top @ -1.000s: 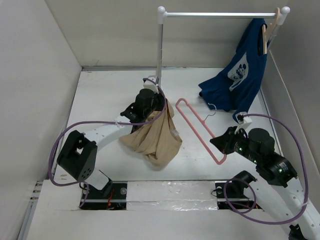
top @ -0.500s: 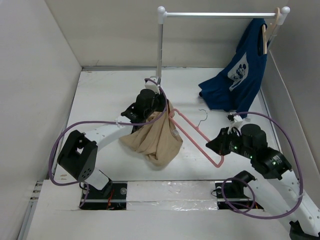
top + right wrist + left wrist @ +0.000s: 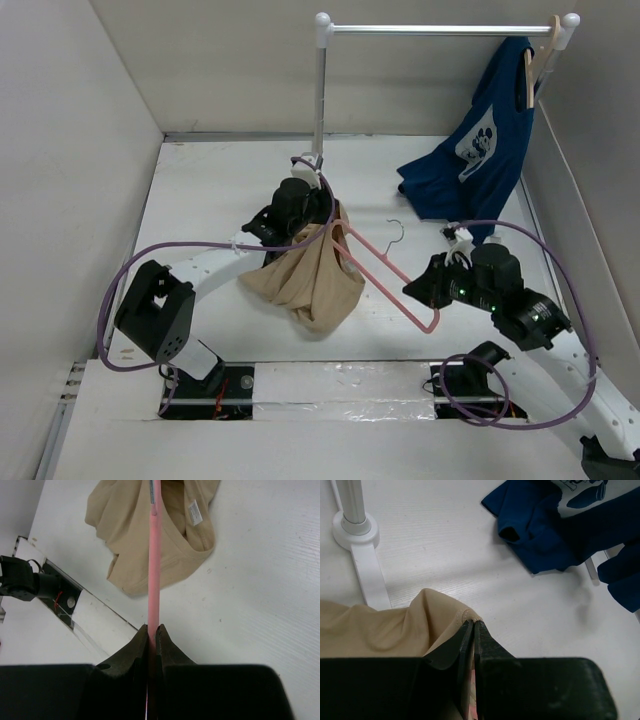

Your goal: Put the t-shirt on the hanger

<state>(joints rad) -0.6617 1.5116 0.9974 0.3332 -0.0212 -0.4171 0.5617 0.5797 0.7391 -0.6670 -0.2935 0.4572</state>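
While left end effector (image 3: 473, 625) pinches t-shirt (image 3: 375, 627), right end effector (image 3: 153, 629) clamps hanger (image 3: 154, 565)

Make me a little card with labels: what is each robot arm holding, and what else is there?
left end effector: shut on the tan t-shirt, holding its top edge up
right end effector: shut on the pink hanger
hanger tip: at the tan shirt's neck; inside or not, cannot tell
blue t-shirt: hangs on a wooden hanger from the rail, its bottom on the table
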